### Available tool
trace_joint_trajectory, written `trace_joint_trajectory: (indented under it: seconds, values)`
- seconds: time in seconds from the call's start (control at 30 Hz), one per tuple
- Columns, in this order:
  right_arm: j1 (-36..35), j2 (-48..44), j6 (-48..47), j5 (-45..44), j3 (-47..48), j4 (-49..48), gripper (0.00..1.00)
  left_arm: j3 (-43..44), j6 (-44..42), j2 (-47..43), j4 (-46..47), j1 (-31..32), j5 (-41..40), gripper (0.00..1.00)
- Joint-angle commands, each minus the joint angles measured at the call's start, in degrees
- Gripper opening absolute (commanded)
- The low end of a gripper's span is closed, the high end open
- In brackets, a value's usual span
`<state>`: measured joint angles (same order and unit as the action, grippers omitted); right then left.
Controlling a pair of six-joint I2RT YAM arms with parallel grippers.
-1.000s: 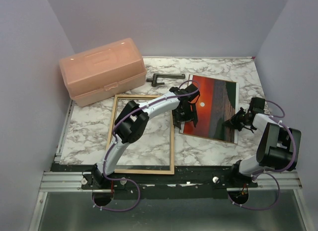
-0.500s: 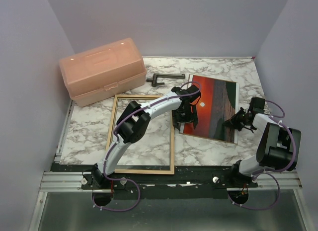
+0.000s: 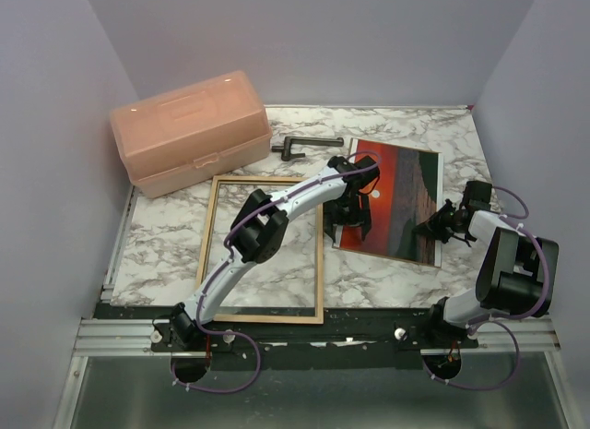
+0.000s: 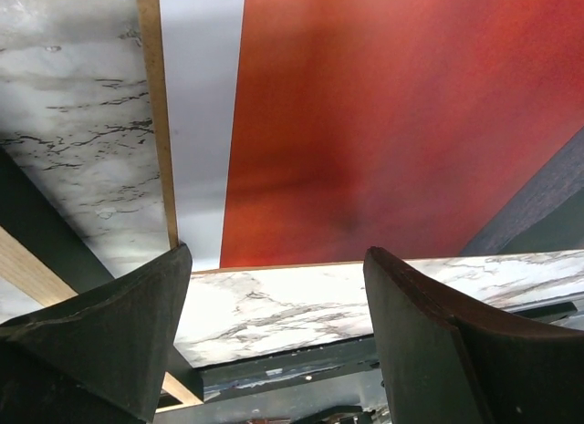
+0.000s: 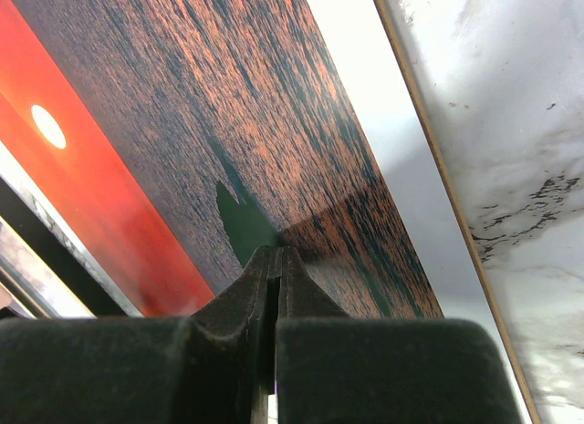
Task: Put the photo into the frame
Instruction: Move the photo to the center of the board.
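Pale lilac walls (image 3: 304, 41) close in three sides of a white desk (image 3: 406, 125) with grey marble veining. The left arm (image 3: 277, 217) is the only thing that has changed in the last second. Its elbow has swung to the right and farther out, carrying the left tool (image 4: 276, 260) a little deeper over the print, with its jaws spread slightly wider. They stand well apart with nothing between them, hovering above the print's red near-left corner.

A translucent peach storage box (image 3: 189, 131) sits closed at the far left. The frame (image 3: 267, 315) lies flat, tan face up, near the left-centre, and the marble shows through its pane. It is empty and has not moved.

The photo (image 3: 406, 203) lies face up just right of the frame, outside it and turned slightly askew, in the same place as before. It is glossy, with a red-orange sky, a small white sun and dark rippled sea. A white strip and a thin brown edge run along its side.

The right tool (image 5: 274, 255) has stayed put, its jaws pressed together and their tips down on the sea area near the print's right edge. A small dark metal bracket (image 3: 295, 148) lies beyond the frame.
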<state>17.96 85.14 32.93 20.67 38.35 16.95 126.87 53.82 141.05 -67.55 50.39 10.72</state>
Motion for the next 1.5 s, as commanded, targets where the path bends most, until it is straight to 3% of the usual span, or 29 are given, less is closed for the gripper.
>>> trace_joint_trajectory:
  seconds: [0.0, 1.0, 1.23, 1.37, 1.47]
  values:
    - [-0.16, 2.27, -1.42, -3.61, -0.59, 1.06, 0.01, -0.5, -0.85, 0.62, -1.29, 0.59, -0.32, 0.79]
    - [-0.2, 2.44, -1.92, -3.16, -1.64, 0.45, 0.01, -2.77, -2.0, -1.75, -3.29, 1.62, -2.34, 0.81]
    - [-0.2, 2.65, -2.04, -3.1, -1.77, 0.64, 0.01, -6.53, -1.25, -1.76, 1.91, 1.82, 1.55, 0.8]
    - [-0.18, 2.33, -1.95, -3.09, -1.81, 0.89, 0.01, -6.38, -0.78, -2.16, 3.8, 2.41, 1.49, 0.75]
    - [-0.16, 1.8, -1.88, -3.16, -2.03, 0.88, 0.01, -7.06, -0.77, -3.39, 5.47, 2.65, 0.56, 0.54]
